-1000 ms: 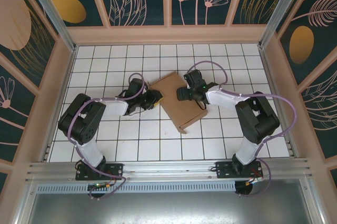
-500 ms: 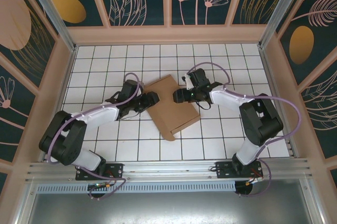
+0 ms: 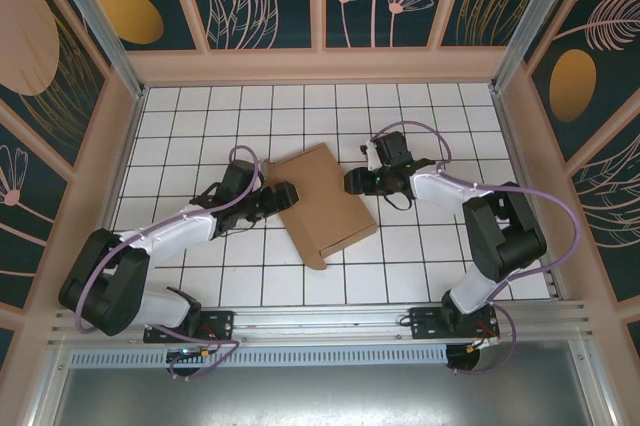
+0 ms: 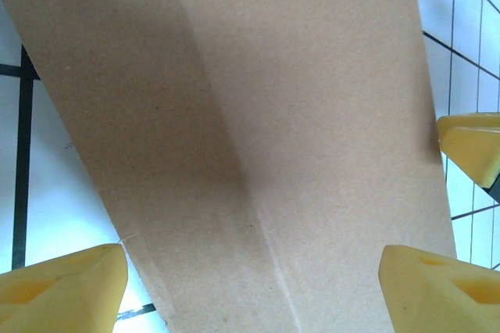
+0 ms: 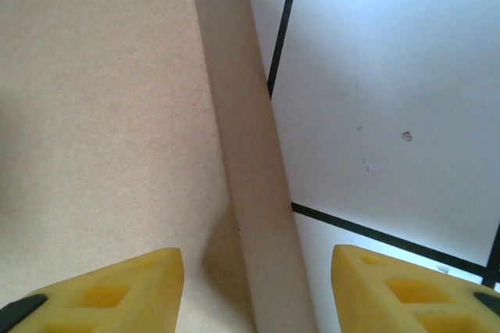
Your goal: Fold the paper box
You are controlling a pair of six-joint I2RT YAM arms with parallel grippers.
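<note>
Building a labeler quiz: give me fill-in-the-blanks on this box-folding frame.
The paper box is plain brown ___.
In the top view, the ___ gripper is at the box's right edge.
The left gripper's fingertips are ___ in colour.
The right gripper's jaws stand ___, astride the box's side wall.
Missing: cardboard; right; yellow; open.

The paper box (image 3: 322, 204) lies mid-table (image 3: 420, 268), askew to the tile lines. The left gripper (image 3: 289, 193) sits at its left edge, the right gripper (image 3: 351, 182) at its right edge (straddling the rim there).
</note>
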